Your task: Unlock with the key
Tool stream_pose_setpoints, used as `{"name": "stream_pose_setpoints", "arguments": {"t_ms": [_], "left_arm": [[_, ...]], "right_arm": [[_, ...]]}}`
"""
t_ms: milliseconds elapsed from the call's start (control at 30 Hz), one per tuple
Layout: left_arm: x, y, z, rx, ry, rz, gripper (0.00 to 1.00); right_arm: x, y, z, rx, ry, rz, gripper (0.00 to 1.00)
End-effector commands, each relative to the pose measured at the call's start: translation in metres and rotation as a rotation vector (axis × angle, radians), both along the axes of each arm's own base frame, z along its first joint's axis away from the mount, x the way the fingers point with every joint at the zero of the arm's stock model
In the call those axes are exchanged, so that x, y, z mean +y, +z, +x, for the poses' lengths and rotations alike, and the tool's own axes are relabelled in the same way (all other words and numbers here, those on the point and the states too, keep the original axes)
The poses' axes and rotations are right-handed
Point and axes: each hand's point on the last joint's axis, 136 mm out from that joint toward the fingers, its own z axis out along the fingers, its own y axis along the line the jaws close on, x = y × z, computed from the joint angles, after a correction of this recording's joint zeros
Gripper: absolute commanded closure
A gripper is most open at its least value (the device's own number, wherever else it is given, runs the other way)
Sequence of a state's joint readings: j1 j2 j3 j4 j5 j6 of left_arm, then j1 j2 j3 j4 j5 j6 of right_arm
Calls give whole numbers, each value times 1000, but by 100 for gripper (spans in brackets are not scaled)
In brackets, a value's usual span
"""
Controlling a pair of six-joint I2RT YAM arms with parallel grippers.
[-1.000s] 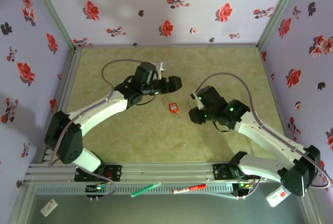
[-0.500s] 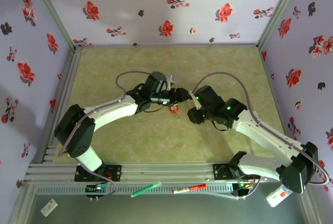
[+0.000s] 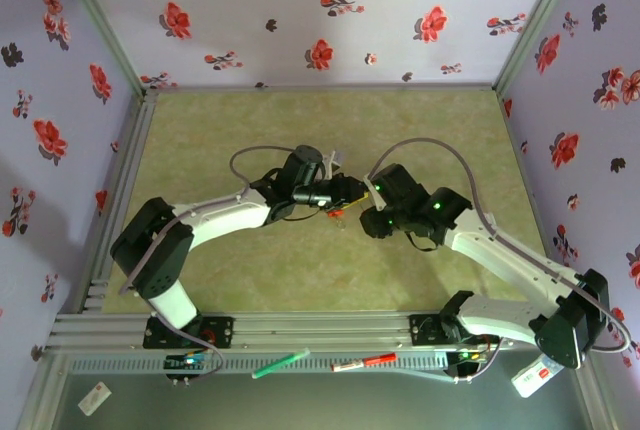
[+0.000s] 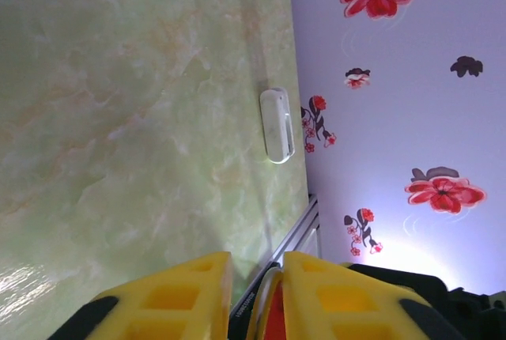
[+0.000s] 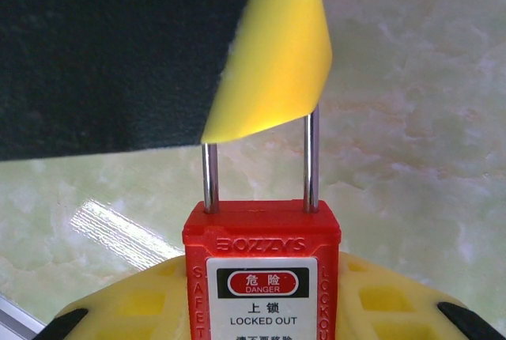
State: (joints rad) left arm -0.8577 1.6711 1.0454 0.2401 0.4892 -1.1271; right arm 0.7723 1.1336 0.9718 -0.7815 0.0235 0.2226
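Reading "LOCKED OUT" on the red padlock [image 5: 263, 265], we find it at the middle of the table [image 5: 411, 119], clamped in the right gripper [image 5: 265, 304]; the top view is too small for this label. The left gripper [image 4: 254, 277], well apart one second ago, now straddles the steel shackle [image 5: 209, 178], and we cannot tell if it presses.

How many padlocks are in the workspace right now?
2. One red padlock: its body between the fingers of the right gripper, its shackle top between those of the left gripper. Another lies on the table below the left gripper.
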Motion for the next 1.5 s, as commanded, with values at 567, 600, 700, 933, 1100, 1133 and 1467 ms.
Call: {"name": "stream_pose_setpoints", "arguments": {"t_ms": [567, 600, 700, 933, 1100, 1133, 1467], "left_arm": [[37, 27, 38, -91, 83, -33, 100], [41, 33, 44, -106, 93, -35, 100], [43, 48, 53, -147, 100, -55, 100], [38, 54, 50, -161, 76, -88, 100], [48, 45, 49, -152, 86, -59, 100], [51, 43, 50, -147, 90, -54, 100], [62, 40, 47, -152, 87, -10, 100]], "right_arm": [[5, -13, -15, 79, -53, 62, 100], [5, -17, -19, 93, -51, 66, 100], [6, -26, -26, 123, -49, 56, 100], [5, -25, -19, 99, -86, 60, 100], [-17, -7, 3, 37, -222, 12, 33], [-23, 2, 8, 12, -253, 11, 25], [-45, 40, 28, -65, -388, 143, 1]]}}
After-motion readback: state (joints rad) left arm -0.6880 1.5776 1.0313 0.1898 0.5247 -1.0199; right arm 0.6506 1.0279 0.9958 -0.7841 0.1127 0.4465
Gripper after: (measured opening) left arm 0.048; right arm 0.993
